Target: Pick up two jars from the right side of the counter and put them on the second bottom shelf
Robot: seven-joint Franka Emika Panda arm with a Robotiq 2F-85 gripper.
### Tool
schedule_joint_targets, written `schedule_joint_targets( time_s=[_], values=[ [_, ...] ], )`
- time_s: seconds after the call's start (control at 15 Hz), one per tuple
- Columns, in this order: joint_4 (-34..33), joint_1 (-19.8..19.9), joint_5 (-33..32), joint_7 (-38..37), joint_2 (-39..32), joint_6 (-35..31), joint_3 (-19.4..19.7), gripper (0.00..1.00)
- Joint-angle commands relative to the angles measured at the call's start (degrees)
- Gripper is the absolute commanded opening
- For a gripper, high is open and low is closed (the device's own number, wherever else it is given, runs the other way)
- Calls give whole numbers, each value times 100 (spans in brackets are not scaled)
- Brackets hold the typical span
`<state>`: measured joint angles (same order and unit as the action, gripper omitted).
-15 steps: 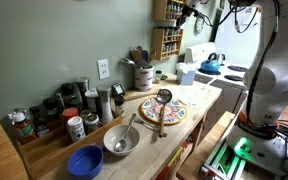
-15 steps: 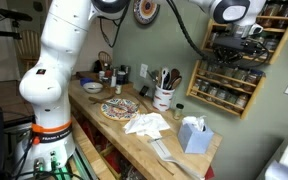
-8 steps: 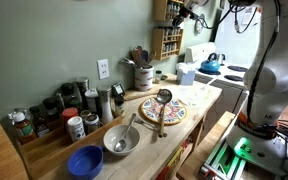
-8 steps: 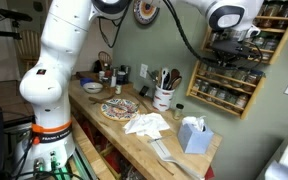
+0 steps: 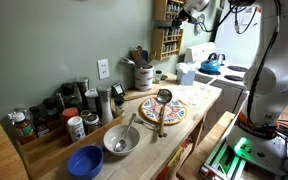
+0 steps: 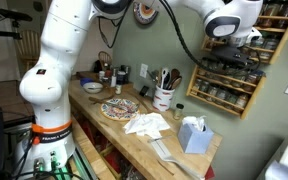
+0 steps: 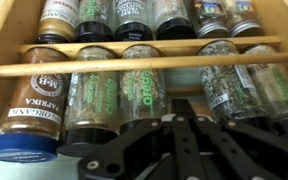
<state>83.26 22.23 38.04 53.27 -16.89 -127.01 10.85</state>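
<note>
The brown wooden spice rack (image 5: 167,40) hangs on the wall above the far end of the light-wood counter (image 5: 202,98); it also shows in the other exterior view (image 6: 227,88). My gripper (image 6: 242,52) is up against its middle tiers. In the wrist view the dark fingers (image 7: 185,108) lie together, pointing into a gap in a row of jars behind a wooden rail (image 7: 134,66). No jar shows between the fingers. A paprika jar (image 7: 29,105) lies at the left of that row. A small jar (image 6: 179,110) stands on the counter (image 6: 206,160) under the rack.
A utensil crock (image 6: 164,97), a patterned plate (image 6: 119,108), crumpled tissue (image 6: 147,124) and a tissue box (image 6: 192,133) sit on the counter. A cluster of jars (image 5: 54,108), a white bowl (image 5: 121,140), a blue bowl (image 5: 85,161) and a ladle (image 5: 163,98) show too. The stove with a blue kettle (image 5: 211,65) lies beyond.
The wrist has tilted and the gripper has moved in slightly toward the rack. Nothing else has moved.
</note>
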Motion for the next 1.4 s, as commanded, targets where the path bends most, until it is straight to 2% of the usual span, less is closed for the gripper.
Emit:
schedule_joint_targets(
  time_s=[0.0, 0.4, 0.73, 1.0, 1.33],
  values=[
    [315, 14, 145, 191, 141, -305, -21, 0],
    [336, 131, 95, 249, 171, -315, -135, 0],
    [358, 256, 193, 823, 306, 421, -192, 0],
    [341, 311, 32, 996, 454, 952, -39, 0],
    [230, 302, -455, 976, 741, 2323, 201, 0]
  ],
)
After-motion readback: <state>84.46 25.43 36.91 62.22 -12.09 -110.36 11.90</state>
